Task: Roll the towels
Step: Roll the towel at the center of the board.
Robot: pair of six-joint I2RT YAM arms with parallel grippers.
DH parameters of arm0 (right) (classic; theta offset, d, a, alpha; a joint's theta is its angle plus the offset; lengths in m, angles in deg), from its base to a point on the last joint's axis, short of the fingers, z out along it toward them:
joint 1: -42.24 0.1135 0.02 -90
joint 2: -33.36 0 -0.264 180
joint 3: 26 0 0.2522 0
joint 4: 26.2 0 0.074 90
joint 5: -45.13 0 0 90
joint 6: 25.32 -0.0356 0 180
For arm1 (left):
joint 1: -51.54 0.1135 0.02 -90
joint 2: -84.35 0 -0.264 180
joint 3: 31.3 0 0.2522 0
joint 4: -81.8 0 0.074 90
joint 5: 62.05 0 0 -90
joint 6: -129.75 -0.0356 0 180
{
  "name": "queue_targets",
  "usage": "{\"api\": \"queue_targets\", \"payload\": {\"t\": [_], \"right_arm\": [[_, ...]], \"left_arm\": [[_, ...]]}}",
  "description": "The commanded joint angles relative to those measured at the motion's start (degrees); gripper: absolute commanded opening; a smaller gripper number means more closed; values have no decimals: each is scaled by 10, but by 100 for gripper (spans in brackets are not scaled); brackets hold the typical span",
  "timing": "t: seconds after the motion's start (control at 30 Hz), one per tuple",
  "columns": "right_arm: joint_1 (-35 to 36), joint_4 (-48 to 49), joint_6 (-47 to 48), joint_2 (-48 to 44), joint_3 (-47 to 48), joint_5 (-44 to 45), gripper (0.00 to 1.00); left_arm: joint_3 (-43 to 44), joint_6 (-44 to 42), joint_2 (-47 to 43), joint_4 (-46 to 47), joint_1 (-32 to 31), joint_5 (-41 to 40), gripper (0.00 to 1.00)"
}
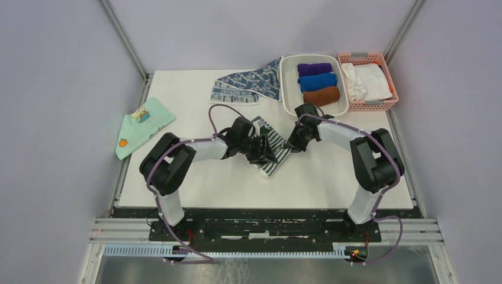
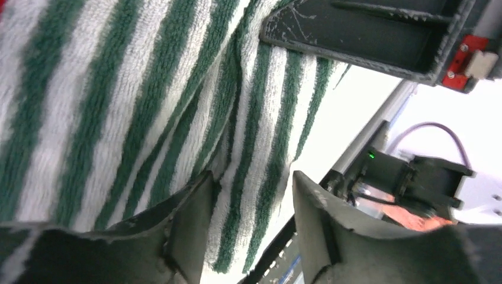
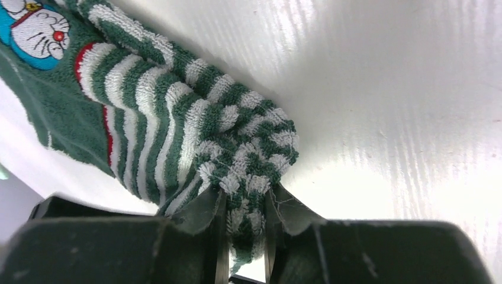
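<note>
Towel (image 1: pixel 276 158) between left hand (image 1: pixel 264 149), right hand (image 1: pixel 291 144)

- The striped towel (image 1: pixel 273 155) lies bunched near the middle of the table (image 1: pixel 195 177), between the two arms
- The left gripper (image 1: pixel 263 151) sits over the towel's left part; the right gripper (image 1: pixel 292 144) is at its far right edge, with a fold between its fingers
- The lettered towel (image 1: pixel 251 84) lies at the far edge, behind the striped one, reaching the left wall of the tub (image 1: pixel 286 89)
- Three rolled towels (image 1: pixel 318 83) lie in the tub, one behind another
- The basket (image 1: pixel 379 59) stands just right of the tub, with folded cloth (image 1: pixel 367 80) inside
- The cartoon-print cloth (image 1: pixel 142 124) lies at the table's left edge, well apart from the rest
</note>
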Motion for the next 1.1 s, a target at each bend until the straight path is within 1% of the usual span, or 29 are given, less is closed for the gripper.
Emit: {"api": "queue_targets", "payload": {"t": [0.0, 0.07, 0.2, 0.3, 0.33, 0.37, 0.47, 0.53, 0.67, 0.77, 1.07], "right_arm": [[-3, -89, 5, 19, 36, 49, 11], [-3, -95, 0, 22, 42, 49, 11], [-3, -109, -3, 39, 62, 40, 11], [-3, -108, -8, 52, 68, 26, 11], [-3, -107, -9, 56, 69, 21, 11], [-2, -107, -9, 59, 70, 19, 11], [-3, -107, -8, 64, 72, 14, 11], [-3, -109, -8, 64, 74, 13, 11], [-4, -110, -6, 66, 77, 9, 11], [-5, -110, -6, 72, 79, -1, 11], [-6, -105, -3, 77, 77, -17, 11]], "left_arm": [[12, -95, -89, -136, -56, -217, 67], [23, -120, -121, -155, -98, -309, 71], [39, -184, -144, -161, -209, -529, 72], [44, -236, -133, -142, -278, -684, 72], [48, -254, -123, -138, -298, -711, 72], [54, -277, -113, -133, -315, -760, 72], [80, -320, -80, -127, -362, -862, 71], [95, -336, -62, -127, -378, -898, 71], [117, -353, -36, -123, -394, -890, 72], [134, -372, -7, -126, -405, -901, 72], [156, -398, 79, -124, -402, -923, 73]]}}
